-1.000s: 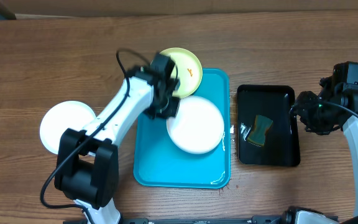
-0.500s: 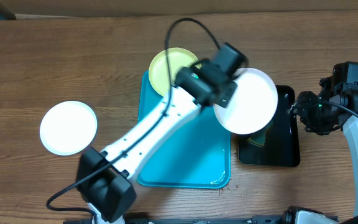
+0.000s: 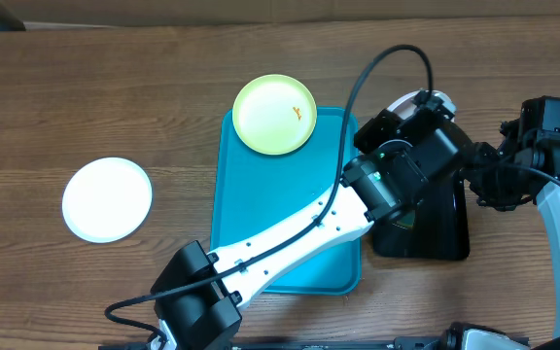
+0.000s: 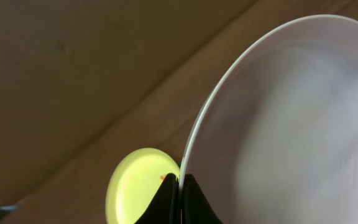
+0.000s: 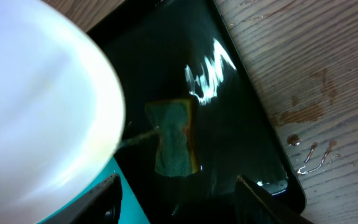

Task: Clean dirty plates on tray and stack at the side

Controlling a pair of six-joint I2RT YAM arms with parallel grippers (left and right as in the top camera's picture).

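Note:
My left gripper (image 4: 180, 193) is shut on the rim of a white plate (image 4: 291, 124) and holds it tilted in the air over the black tray. In the overhead view only a sliver of this plate (image 3: 424, 97) shows behind the left wrist. The same plate fills the left of the right wrist view (image 5: 36, 106). The pale yellow-green plate (image 3: 274, 114), with an orange smear, lies on the far left corner of the turquoise tray (image 3: 261, 214). A second white plate (image 3: 107, 198) lies on the table at the left. My right gripper (image 5: 179, 205) is open and empty above the black tray.
A glossy black tray (image 3: 450, 238) stands right of the turquoise tray, with a green and yellow sponge (image 5: 174, 140) in it. Water drops and a brownish stain mark the wood (image 5: 309, 134) beside it. The left arm (image 3: 290, 238) spans the turquoise tray.
My left gripper has lifted the white plate off the turquoise tray and carried it right, to over the black tray, tilting it on edge. The right arm has not moved.

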